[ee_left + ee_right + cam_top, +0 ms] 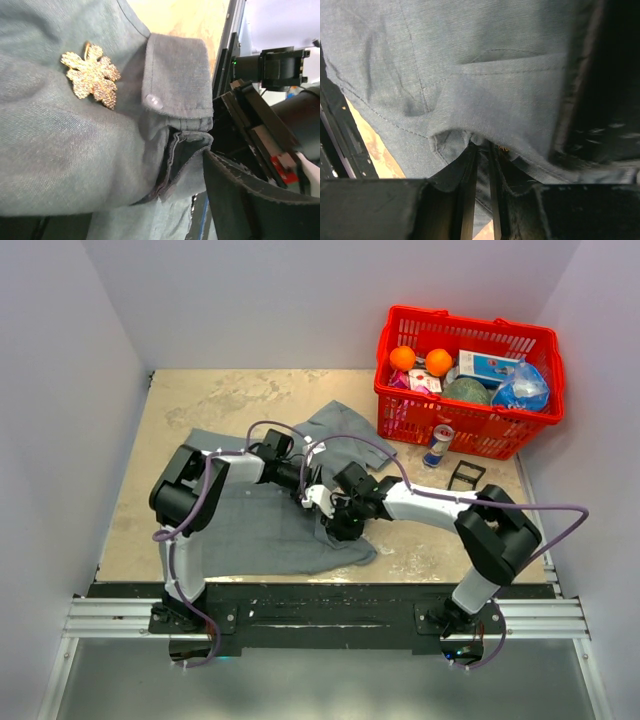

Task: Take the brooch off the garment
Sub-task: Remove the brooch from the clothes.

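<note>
The garment (pixel 255 525) is a grey shirt spread on the table and bunched up where the two grippers meet. The brooch (pixel 91 75), a gold glittering leaf, is pinned to the cloth beside a folded band with a white button (pixel 152 101); nothing touches it. My left gripper (pixel 303 483) is closing on a thick fold of the shirt between its jaws (pixel 135 200). My right gripper (pixel 336 510) is slightly open at a fold of the shirt's edge (pixel 482 146); a gold speck (pixel 502 148) shows by its fingertip. The brooch is hidden in the top view.
A red basket (pixel 470 430) with oranges and packets stands at the back right. A can (pixel 437 446) and a small black frame (pixel 466 475) stand in front of it. The right arm's black body (pixel 280 70) is close on the left gripper's right.
</note>
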